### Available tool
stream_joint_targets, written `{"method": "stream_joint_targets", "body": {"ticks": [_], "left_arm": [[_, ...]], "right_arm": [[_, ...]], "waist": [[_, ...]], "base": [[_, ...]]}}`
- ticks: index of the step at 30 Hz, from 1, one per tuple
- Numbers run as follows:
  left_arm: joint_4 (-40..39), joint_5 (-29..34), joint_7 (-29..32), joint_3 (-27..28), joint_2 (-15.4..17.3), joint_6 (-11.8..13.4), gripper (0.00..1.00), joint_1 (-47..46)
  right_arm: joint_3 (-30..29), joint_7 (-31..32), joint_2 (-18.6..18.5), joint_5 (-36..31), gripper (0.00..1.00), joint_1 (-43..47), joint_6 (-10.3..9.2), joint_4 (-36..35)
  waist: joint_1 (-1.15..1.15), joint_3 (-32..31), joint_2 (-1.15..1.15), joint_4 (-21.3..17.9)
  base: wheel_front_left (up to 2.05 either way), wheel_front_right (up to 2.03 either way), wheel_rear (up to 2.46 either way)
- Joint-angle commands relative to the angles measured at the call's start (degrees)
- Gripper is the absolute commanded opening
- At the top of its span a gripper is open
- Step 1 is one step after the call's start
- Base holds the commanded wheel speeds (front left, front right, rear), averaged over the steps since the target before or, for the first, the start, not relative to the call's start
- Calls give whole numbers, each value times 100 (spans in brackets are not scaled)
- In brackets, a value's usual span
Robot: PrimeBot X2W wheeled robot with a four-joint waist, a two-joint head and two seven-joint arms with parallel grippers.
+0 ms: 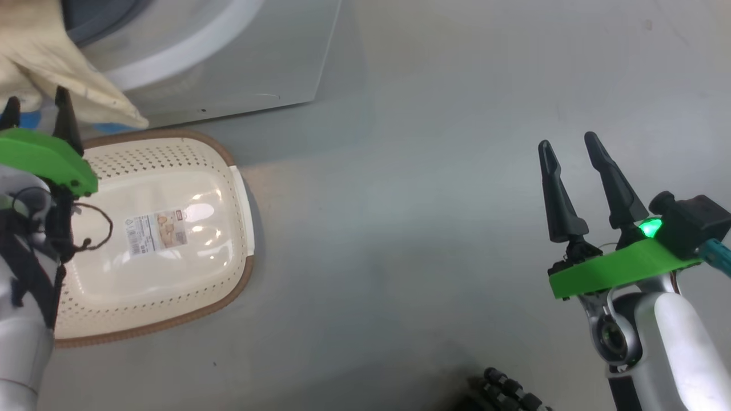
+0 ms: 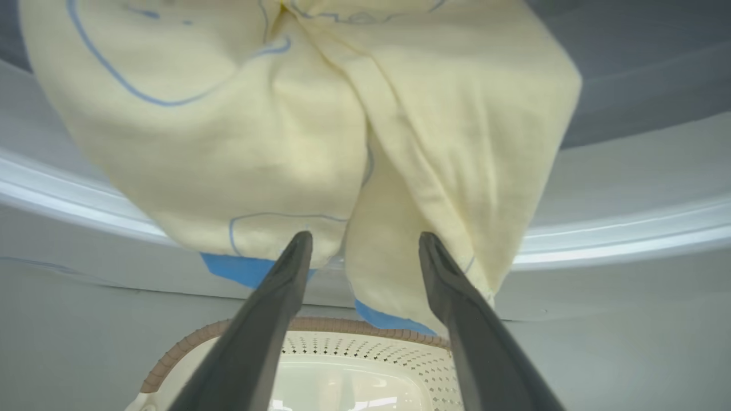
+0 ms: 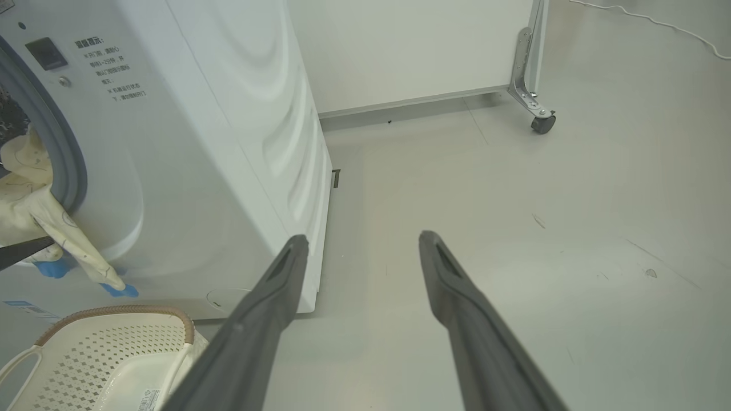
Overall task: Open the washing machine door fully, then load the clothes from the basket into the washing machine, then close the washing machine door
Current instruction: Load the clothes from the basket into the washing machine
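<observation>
the soft cream-yellow cloth garment with blue trim (image 2: 274, 142) is seen as matt, finely woven fabric. the cream perforated plastic basket (image 1: 154, 157) is shown smooth and glossy at its base, with a brown woven-look rim. the big white washing machine (image 3: 228, 148) is cased in smooth, faintly shiny panels. the pale grey floor (image 1: 428, 217) is seen smooth and lightly scuffed.
</observation>
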Motion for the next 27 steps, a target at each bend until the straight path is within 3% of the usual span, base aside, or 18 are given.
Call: {"method": "stream_joint_targets", "body": {"ticks": [1,10,12,13,27], "left_arm": [[-35,-34,32,182,336,-15,100,-233],[430,-154,187,279,366,145,100,-750],[507,-155,179,274,364,169,30,-826],[538,-140,146,268,371,199,0,-859],[769,-77,156,62,279,171,0,-872]], "right_arm": [[129,-84,-78,54,100,-128,-5,-118],[214,-259,-78,215,100,-247,-5,132],[227,-289,-78,257,100,-268,-5,175],[234,-303,-78,268,100,-277,-5,194],[116,-351,-78,225,100,-279,-5,274]], "waist": [[0,71,0,-88],[0,191,0,-254],[0,207,0,-271],[0,208,0,-278],[0,119,0,-118]], "base": [[0,0,0],[0,0,0],[0,0,0],[0,0,0],[0,0,0]]}}
